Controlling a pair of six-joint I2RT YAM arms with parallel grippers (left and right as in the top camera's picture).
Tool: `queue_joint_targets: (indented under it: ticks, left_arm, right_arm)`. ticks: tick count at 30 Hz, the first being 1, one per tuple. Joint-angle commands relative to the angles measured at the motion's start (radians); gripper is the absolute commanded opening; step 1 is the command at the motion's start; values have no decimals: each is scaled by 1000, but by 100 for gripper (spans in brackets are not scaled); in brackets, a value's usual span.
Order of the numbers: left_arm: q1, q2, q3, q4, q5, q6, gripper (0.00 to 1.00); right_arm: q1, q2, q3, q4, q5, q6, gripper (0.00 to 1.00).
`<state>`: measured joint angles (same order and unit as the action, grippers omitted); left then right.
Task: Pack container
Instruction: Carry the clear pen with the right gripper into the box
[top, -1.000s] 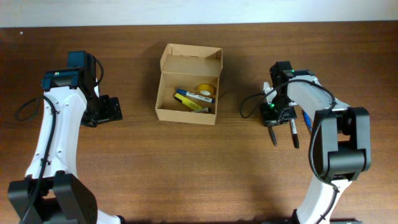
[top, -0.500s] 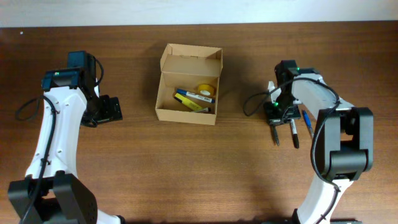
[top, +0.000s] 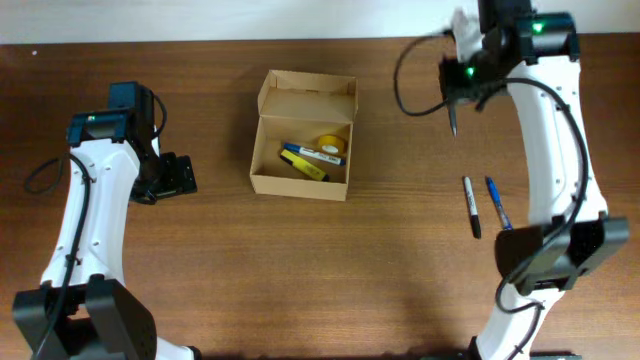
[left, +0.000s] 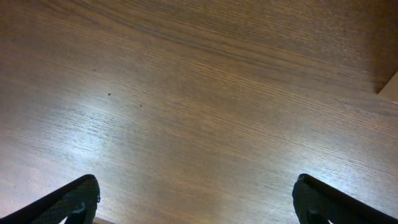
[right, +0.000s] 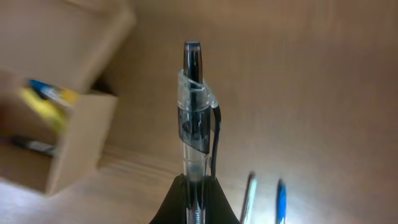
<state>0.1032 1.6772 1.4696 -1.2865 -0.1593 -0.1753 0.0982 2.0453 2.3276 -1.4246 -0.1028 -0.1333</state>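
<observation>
Carry step in hand: pen (right: 193, 112) is clamped in R gripper (right: 196, 186) & held aloft. Open box (top: 298, 185) sits below, to its left. Next, pen must be brought over box opening, lowered, released. L gripper (left: 196, 202) is spread wide, empty.

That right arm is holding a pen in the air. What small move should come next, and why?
Probably carry the clear-barrelled black pen sideways until it hangs over the small tan cardboard box. The right jaws are shut on the pen, clear of the table, and the box stands open to that arm's left.
</observation>
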Motion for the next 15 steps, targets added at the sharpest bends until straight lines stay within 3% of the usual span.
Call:
queue_joint_targets:
  ticks: [1,8,15]
  left_arm:
    - [4,-7,-6,0,6,13,100]
    - [4,-7,-6,0,6,13,100]
    - [4,-8,-6,0,6,13,100]
  right_arm:
    - [109,-24,105,-29,-25,-167,4]
    - [296,7,105,-35,-24,-528,4]
    - [349,116,105,-27,-20,-611,4]
